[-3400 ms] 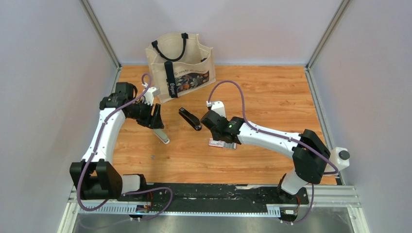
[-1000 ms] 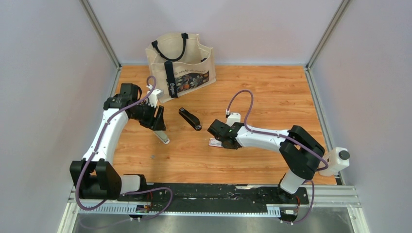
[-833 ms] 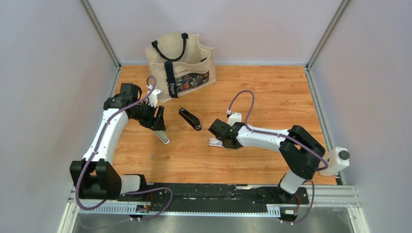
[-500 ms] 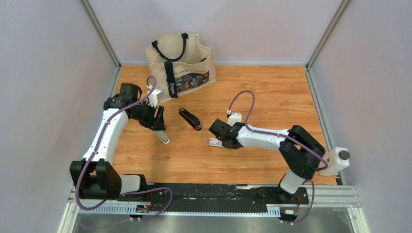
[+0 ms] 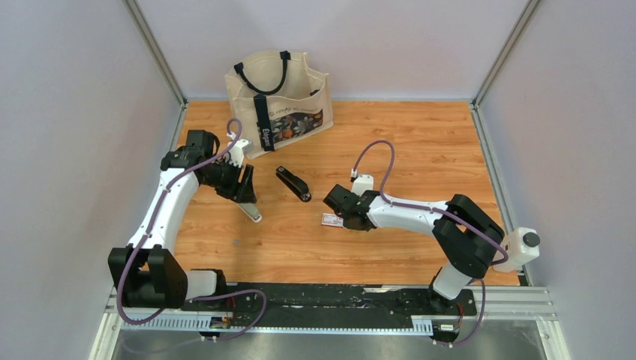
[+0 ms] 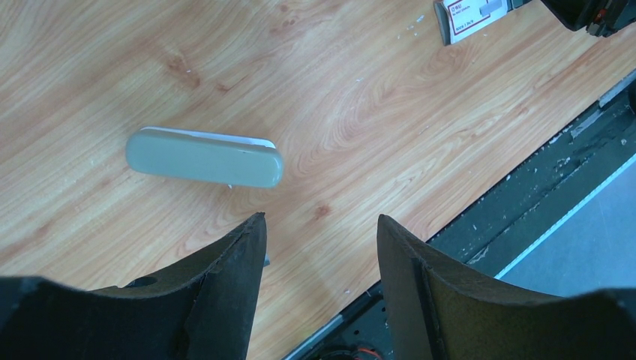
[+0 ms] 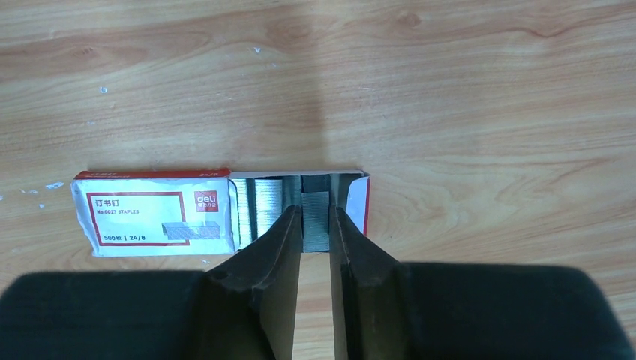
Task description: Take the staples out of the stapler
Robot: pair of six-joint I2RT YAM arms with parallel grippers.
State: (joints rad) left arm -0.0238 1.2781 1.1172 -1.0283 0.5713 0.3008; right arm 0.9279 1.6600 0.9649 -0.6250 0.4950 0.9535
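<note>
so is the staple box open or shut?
Open. The staple box has its inner tray slid out of the red-and-white sleeve, with silvery staples exposed in it, per the right wrist view.

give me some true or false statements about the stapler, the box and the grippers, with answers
1. The stapler lies flat on the table, in neither gripper. True.
2. The left gripper is shut. False: its fingers stand wide apart, clear of the stapler.
3. The box is closed. False: its tray is slid out, with staples showing.
4. The right gripper is at the box's open end. True.
5. The black stapler is inside the bag. False: it lies on the table in front of the bag.
</note>
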